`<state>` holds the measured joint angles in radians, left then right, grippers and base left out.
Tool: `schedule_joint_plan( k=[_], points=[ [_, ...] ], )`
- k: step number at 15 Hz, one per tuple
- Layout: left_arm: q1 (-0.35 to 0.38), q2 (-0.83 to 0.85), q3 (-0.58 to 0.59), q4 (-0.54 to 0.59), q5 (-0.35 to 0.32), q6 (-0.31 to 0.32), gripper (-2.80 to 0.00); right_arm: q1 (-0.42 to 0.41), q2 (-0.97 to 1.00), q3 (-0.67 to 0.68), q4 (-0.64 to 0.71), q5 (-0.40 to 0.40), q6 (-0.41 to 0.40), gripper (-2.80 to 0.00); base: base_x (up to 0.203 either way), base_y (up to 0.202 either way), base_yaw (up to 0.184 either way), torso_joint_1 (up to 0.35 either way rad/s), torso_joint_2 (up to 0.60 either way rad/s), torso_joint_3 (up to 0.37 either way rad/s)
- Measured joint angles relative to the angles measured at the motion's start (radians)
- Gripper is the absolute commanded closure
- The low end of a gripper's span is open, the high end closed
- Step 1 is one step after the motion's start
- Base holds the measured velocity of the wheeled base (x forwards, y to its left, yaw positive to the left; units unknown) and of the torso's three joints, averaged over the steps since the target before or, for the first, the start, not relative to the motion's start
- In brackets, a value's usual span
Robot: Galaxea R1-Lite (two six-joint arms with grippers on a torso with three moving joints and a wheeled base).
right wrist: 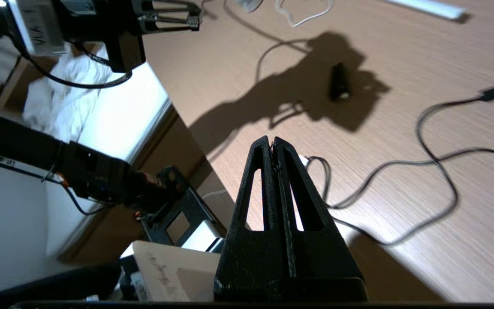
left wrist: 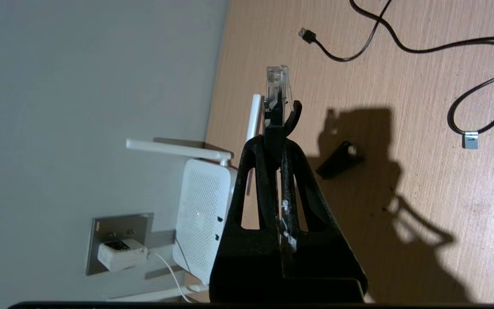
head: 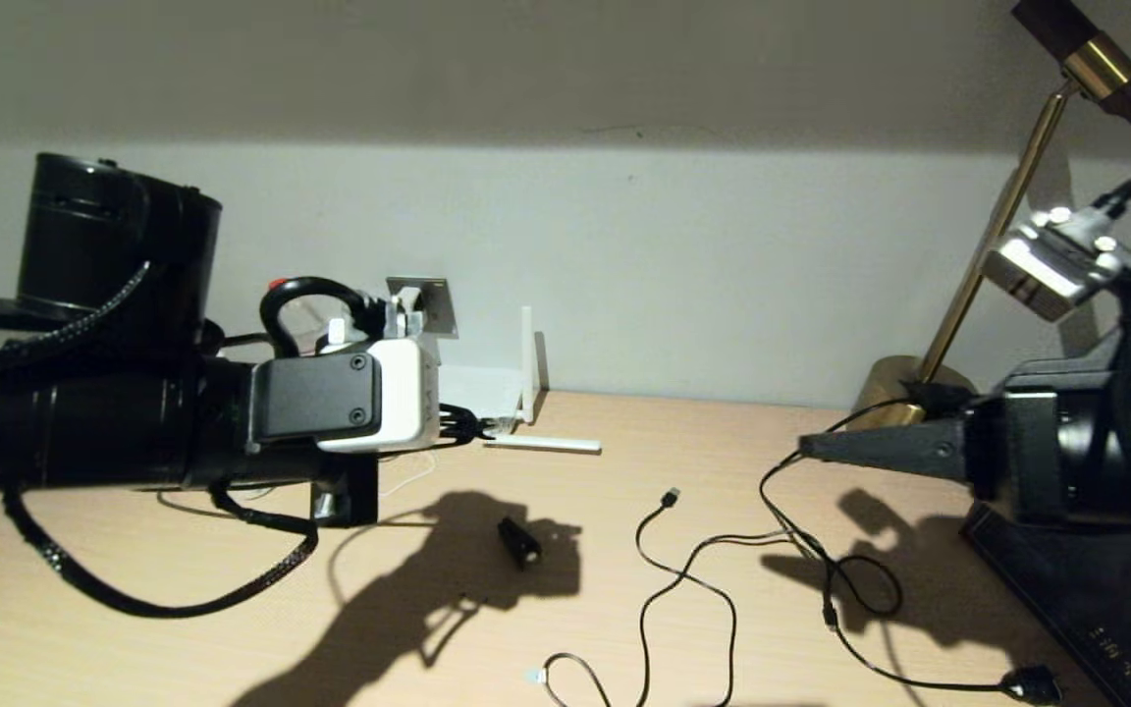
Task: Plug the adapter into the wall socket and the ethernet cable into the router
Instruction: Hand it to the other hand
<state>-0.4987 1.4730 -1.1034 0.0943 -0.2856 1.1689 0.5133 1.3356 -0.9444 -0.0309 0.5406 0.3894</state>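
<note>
My left gripper [left wrist: 278, 143] is shut on the ethernet cable [left wrist: 277, 81], whose clear connector tip sticks out past the fingertips. In the head view this gripper [head: 467, 424] hovers just in front of the white router [head: 482, 388]. The router [left wrist: 202, 214] stands against the wall with dark ports on the edge facing the gripper; the connector is apart from them. The white adapter [left wrist: 120, 255] sits in the grey wall socket [left wrist: 118, 231], its thin cord trailing down. The wall socket [head: 425, 302] is half hidden behind my left wrist. My right gripper [head: 806, 447] [right wrist: 274, 141] hangs shut and empty over the table's right side.
A small black plug [head: 518, 542] lies mid-table in the arm's shadow. Thin black USB-tipped cords [head: 671, 498] loop across the front middle and right. A brass lamp [head: 919, 383] stands at the back right. One router antenna [head: 543, 444] lies flat on the table.
</note>
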Motion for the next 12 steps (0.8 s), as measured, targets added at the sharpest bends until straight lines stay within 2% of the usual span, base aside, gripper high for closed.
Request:
schedule_joint_plan(
  k=[2, 3, 7, 12],
  points=[
    [-0.011, -0.006, 0.013, 0.000, 0.000, 0.000, 0.00, 0.072, 0.085, -0.042, -0.078, -0.015, 0.004, 0.00, 0.000, 0.000, 0.000, 0.000, 0.00, 0.000],
    [-0.019, -0.007, 0.013, -0.004, 0.000, 0.000, 0.00, 0.098, 0.117, -0.065, -0.117, -0.017, 0.008, -2.80, 0.000, 0.000, 0.000, 0.000, 0.00, 0.000],
    [-0.063, 0.027, -0.033, -0.012, 0.000, -0.004, 0.00, 0.144, 0.189, -0.112, -0.140, -0.017, 0.016, -2.80, 0.000, 0.000, 0.000, 0.000, 0.00, 0.000],
    [-0.157, 0.144, -0.176, -0.013, 0.003, -0.023, 0.00, 0.148, 0.221, -0.114, -0.145, -0.017, 0.019, -2.80, 0.000, 0.000, 0.000, 0.000, 0.00, 0.000]
  ],
)
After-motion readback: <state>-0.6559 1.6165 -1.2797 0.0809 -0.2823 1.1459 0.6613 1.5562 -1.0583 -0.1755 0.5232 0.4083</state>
